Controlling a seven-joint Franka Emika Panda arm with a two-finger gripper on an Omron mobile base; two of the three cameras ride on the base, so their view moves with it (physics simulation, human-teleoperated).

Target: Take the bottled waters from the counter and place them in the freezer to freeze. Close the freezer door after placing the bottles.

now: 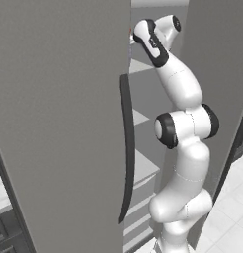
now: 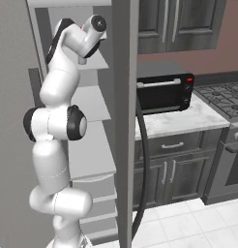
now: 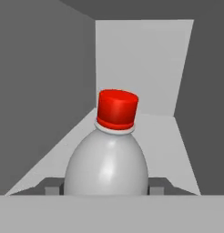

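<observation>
- The red-capped water bottle (image 3: pixel 107 159) stands upright within the freezer (image 1: pixel 59 123), resting on a white shelf (image 3: pixel 173 136) in the upper part of the compartment, its cap pointing up.
- The gripper (image 3: pixel 104 189) sits at the bottle's body; one finger tip (image 3: pixel 52 189) shows just beside each flank of the bottle. Whether the tips press on the plastic or stand just clear of it cannot be told, so neither its closure nor its hold is confirmed.
- The arm (image 1: pixel 185 143) reaches up through the gap between the two freezer doors, its hand at the top shelf level.
- Obstructions: the left door (image 1: pixel 59 148) with its long dark vertical handle (image 1: pixel 127 148) stands just beside the arm in the left base view; the edge of the right door (image 2: pixel 126 121) stands close on the arm's other side in the right base view. Lower white shelves (image 2: pixel 92 155) project beneath the arm's upper links.
- Surroundings: to the right of the freezer, a marble counter (image 2: pixel 188 121) carries a black toaster oven (image 2: pixel 164 92); dark cabinets (image 2: pixel 179 164) sit below and dark upper cabinets (image 2: pixel 179 24) above; a gas stove (image 2: pixel 225 94) adjoins the counter.
- The floor is white tile (image 2: pixel 188 225).
</observation>
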